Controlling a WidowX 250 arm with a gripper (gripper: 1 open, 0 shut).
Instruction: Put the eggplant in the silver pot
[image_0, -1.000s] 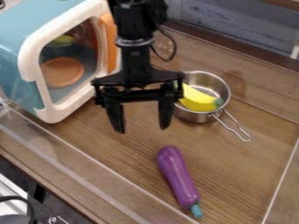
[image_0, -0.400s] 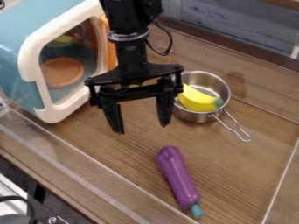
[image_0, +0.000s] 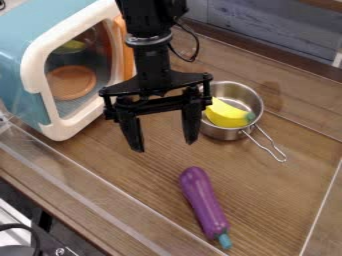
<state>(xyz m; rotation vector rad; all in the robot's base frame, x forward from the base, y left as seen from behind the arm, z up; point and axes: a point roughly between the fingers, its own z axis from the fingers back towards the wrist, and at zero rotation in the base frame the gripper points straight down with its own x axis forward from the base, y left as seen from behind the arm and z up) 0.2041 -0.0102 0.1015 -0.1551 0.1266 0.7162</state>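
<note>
The purple eggplant (image_0: 203, 203) lies on the wooden table near the front, its teal stem tip pointing to the lower right. The silver pot (image_0: 235, 108) stands at centre right with its wire handle (image_0: 270, 147) reaching toward the front right; a yellow toy (image_0: 227, 116) lies inside it. My gripper (image_0: 162, 139) hangs above the table left of the pot and behind the eggplant, pointing down. Its black fingers (image_0: 134, 138) are spread wide with nothing between them.
A white-and-teal toy microwave (image_0: 60, 70) with an orange inside stands at the left, close to the gripper. Clear plastic walls (image_0: 80, 180) border the front and right of the table. A dark cable runs behind the arm.
The gripper has shifted slightly to the left and up from a second ago. The eggplant and pot have stayed in place.
</note>
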